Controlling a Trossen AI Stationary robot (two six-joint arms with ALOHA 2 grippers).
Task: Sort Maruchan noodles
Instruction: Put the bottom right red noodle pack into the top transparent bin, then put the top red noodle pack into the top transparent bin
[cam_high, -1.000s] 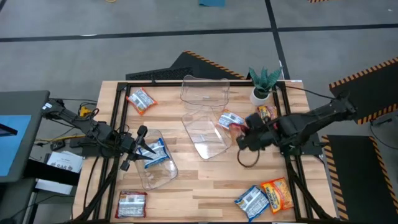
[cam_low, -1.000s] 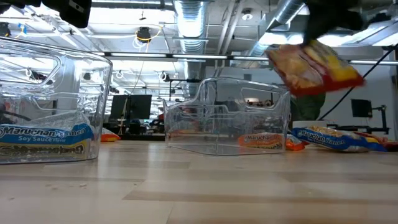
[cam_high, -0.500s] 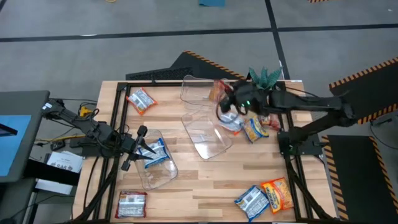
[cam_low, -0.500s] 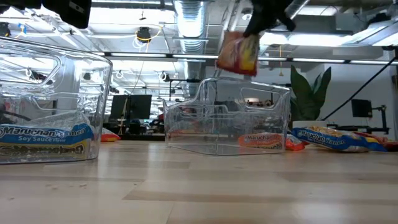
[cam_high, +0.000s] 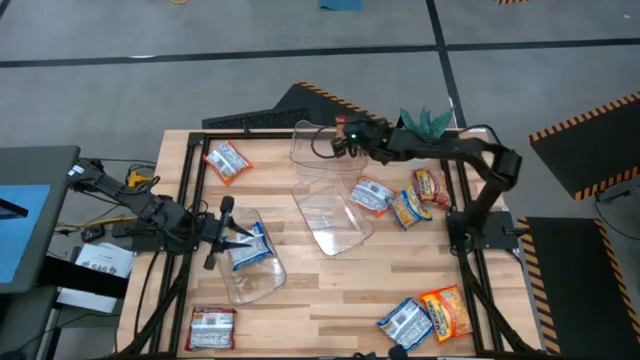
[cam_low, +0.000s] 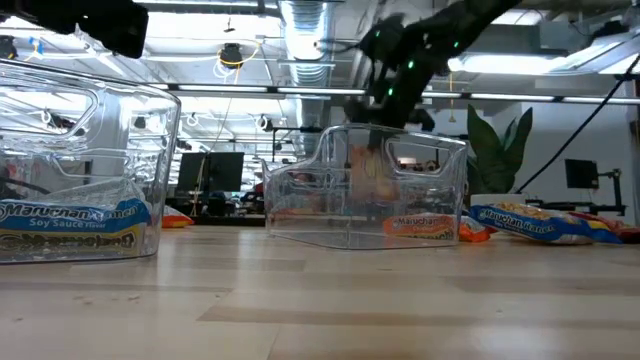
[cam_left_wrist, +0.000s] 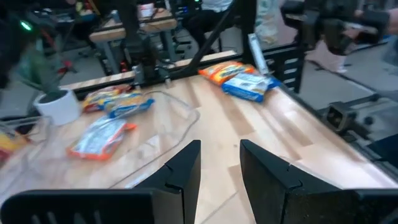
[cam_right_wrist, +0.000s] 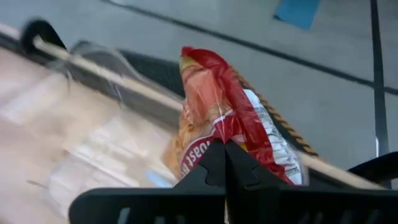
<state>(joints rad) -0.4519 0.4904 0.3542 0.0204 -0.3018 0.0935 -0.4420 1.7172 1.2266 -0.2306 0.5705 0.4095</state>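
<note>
Your right gripper (cam_high: 340, 143) reaches over the far clear bin (cam_high: 330, 148), near the table's back edge, with its jaws pinched shut on a red packet (cam_right_wrist: 233, 118). In the right wrist view the packet stands up from the closed fingers, and in the low view it shows faintly through that bin's wall (cam_low: 372, 180).

Your left gripper (cam_high: 228, 235) sits at the mouth of the near-left bin (cam_high: 255, 270). Its jaws stand partly apart, and the left wrist view shows nothing between the fingers (cam_left_wrist: 180, 174). A blue packet (cam_high: 250, 247) lies inside that bin, well below the gripper.

The middle bin (cam_high: 335, 215) lies between the other two. Right of it, on the bare wood, you have a blue packet (cam_high: 372, 194), a yellow one (cam_high: 409, 208) and a red one (cam_high: 431, 186), close together.

At the front right, a blue packet (cam_high: 405, 322) and an orange packet (cam_high: 447, 309) lie touching. A red-and-white packet (cam_high: 212, 327) sits at the front left, and another packet (cam_high: 226, 160) at the back left. A potted plant (cam_high: 425, 130) stands at the back right corner.
</note>
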